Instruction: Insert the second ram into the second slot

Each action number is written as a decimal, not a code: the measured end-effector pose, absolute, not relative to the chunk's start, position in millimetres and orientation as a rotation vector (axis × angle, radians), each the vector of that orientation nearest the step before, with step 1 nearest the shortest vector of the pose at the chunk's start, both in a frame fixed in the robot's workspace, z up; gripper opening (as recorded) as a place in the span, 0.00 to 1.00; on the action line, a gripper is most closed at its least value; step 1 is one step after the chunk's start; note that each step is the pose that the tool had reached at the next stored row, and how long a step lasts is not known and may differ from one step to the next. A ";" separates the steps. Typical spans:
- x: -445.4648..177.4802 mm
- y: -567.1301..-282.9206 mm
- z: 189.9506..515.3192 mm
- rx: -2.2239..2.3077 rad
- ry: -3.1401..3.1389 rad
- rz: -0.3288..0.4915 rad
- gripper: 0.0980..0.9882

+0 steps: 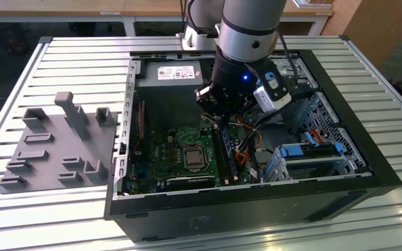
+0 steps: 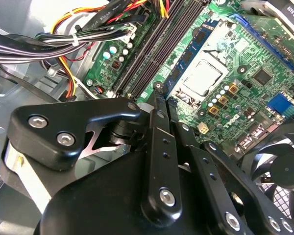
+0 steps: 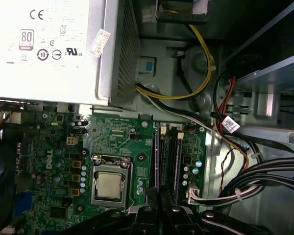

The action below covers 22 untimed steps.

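Second ram, a long thin blue circuit-board stick [image 1: 227, 154], lies along the memory slots of the green motherboard [image 1: 166, 151]. I see my black gripper [image 1: 220, 117] just above its end, fingers [image 2: 158, 105] drawn together.

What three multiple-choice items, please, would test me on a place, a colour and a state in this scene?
1. The end effector hangs over: A the grey fixture; B the RAM slots; C the drive bay.
2. The motherboard is: A red; B white; C green.
3. The case is: A open, its inside showing; B shut; C off the table.
Answers: 1 B, both wrist views show it in line with the slots; 2 C, the board is green all around the CPU; 3 A, the exterior view looks straight in at the board.
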<state>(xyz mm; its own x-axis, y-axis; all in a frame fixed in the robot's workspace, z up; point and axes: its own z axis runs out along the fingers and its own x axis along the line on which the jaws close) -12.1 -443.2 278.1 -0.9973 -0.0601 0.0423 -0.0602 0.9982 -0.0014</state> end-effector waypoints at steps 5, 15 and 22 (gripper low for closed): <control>-12.1 -443.2 274.2 0.093 -3.098 0.004 0.04; -12.1 -443.2 271.1 0.093 -3.098 0.003 0.04; -12.1 -443.2 267.5 0.093 -3.098 0.005 0.04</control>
